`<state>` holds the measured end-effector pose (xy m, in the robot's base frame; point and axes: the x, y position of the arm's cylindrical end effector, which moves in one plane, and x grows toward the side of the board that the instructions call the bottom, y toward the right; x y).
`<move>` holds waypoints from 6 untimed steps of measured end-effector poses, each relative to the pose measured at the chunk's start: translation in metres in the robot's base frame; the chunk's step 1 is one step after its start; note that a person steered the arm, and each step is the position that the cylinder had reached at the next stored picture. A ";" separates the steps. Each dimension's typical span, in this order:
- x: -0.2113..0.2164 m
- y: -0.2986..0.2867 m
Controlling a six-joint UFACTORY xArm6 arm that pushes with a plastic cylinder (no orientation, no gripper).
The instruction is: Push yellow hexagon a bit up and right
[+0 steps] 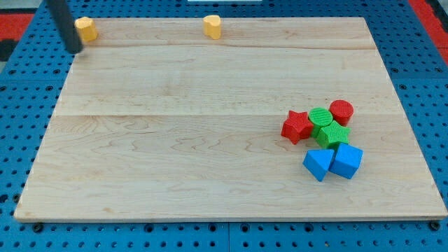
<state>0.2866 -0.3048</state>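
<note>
The yellow hexagon (85,28) sits at the board's top left corner. My tip (75,49) is just below and left of it, at the board's left edge, very close to or touching it. A second yellow block, heart-like in shape (212,26), sits at the top edge near the middle.
A cluster sits at the view's lower right: a red star (297,126), a green cylinder (320,117), a red cylinder (341,110), a green block (333,134), a blue triangle (318,164) and a blue block (346,160). The wooden board (175,140) lies on a blue pegboard.
</note>
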 end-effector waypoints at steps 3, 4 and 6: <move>-0.038 0.000; -0.040 0.000; -0.047 0.000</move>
<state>0.2395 -0.3050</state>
